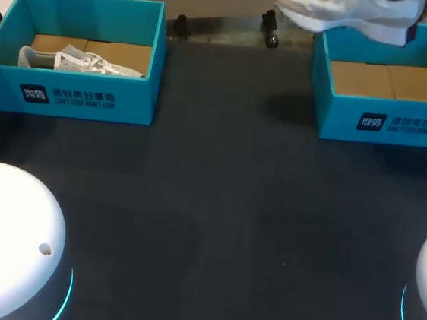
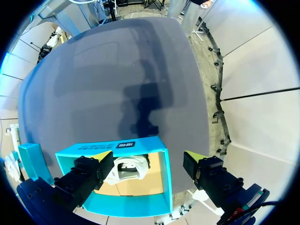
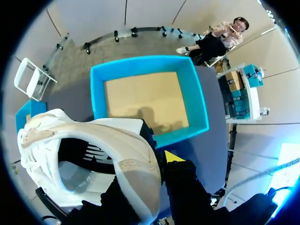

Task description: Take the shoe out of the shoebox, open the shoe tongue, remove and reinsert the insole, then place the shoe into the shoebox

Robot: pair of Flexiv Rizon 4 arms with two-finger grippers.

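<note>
While the right end effector (image 3: 152, 164) is gripping the white shoe (image 1: 343, 13) by the rim of its collar, with one yellow tip showing outside the wall and the other hidden behind it, the shoe is hanging in the air over the far edge of the right shoebox (image 1: 389, 121), clear of it. That box is showing only its bare cardboard floor. The left end effector (image 2: 147, 157) is hovering with its fingers spread wide above the left shoebox (image 1: 67, 95) and is holding nothing. A second white shoe (image 1: 79, 60) is lying inside that box, at the far left of the tabletop (image 1: 216, 206).

Handling assessment: the lifted shoe is looking light, with a soft fabric upper likely to fold under a pinch and a sole that is appearing stiffer. The collar grip is carrying it well enough aloft, but the shoe is liable to swing or twist. For the tongue and insole work, I am judging that it wants setting sole-down on the tabletop. One end effector would then be steadying the heel while the other is taking the tongue by its free top edge. The laces are posing a snag risk.
</note>
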